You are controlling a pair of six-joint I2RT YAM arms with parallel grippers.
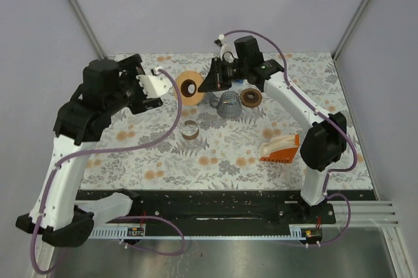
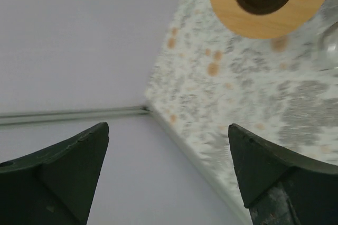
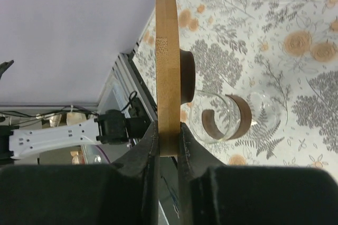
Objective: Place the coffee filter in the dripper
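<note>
The coffee filter (image 1: 279, 142) is seen as a white paper wedge standing in an orange holder (image 1: 277, 156) near the right edge of the tabletop (image 1: 163, 160), towards its near side. It is small in the overhead view, so whether one sheet or a stack is kept there cannot be told.

It is judged to be very light, thin and limp. It would be creased or torn by a hard squeeze and may slip from smooth fingers. It is best taken by the exposed upper rim or along its seam, with a shallow pinch, and drawn upward out of the holder.

The glass dripper (image 1: 228, 103) is placed well apart from it, in the middle of the tabletop towards the far edge. A brown ring (image 1: 251, 98) lies just beside the dripper on the right, and a small glass (image 1: 190, 129) with a brown band stands nearer.

A wooden disc (image 3: 167, 50) with a dark collar is pinched by its rim in the right gripper (image 3: 168, 130) and held roughly flat above the far side. The left gripper (image 2: 169, 130) is spread wide, with nothing between its fingers, beside that disc.
</note>
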